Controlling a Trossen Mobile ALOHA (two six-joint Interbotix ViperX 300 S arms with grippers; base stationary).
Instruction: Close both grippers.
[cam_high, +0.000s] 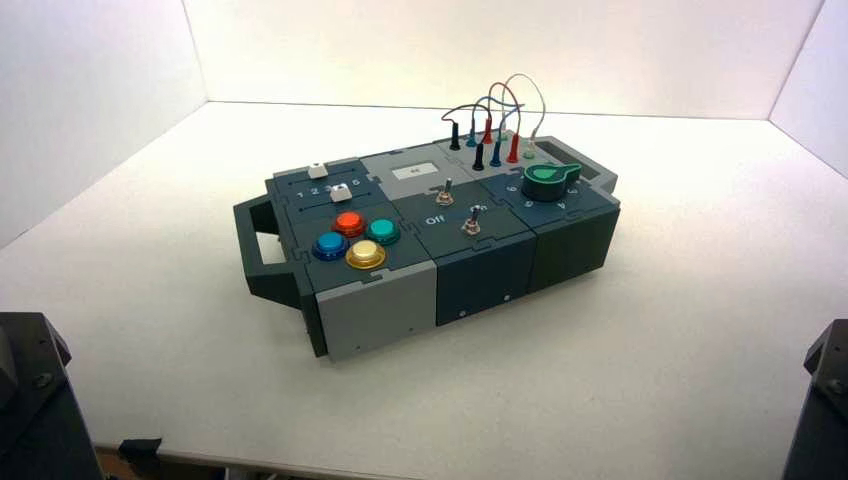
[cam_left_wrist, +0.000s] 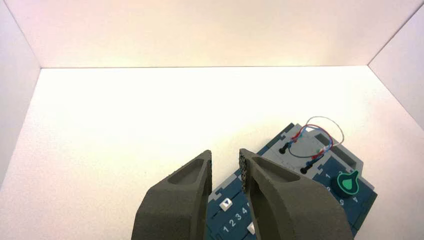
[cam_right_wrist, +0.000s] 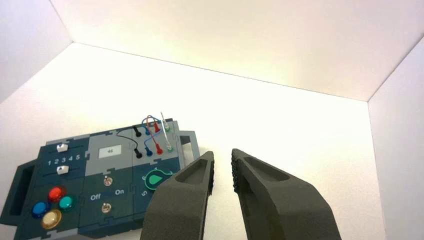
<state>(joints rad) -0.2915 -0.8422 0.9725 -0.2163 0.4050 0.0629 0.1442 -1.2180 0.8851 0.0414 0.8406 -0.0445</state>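
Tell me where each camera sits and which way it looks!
High view: above and behind the arms, looking down at the box on the white table; dark arm parts show in both lower corners.
Left wrist view: on the left arm, looking past the left gripper, slightly open, over the box's sliders.
Right wrist view: on the right arm, looking past the right gripper, slightly open, beside the box.
All three views share the green knob.

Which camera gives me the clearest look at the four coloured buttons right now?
The high view: the four coloured buttons sit unobstructed near the box's left handle. The right wrist view shows them too, farther off. The left wrist view misses them; the left gripper covers that area.
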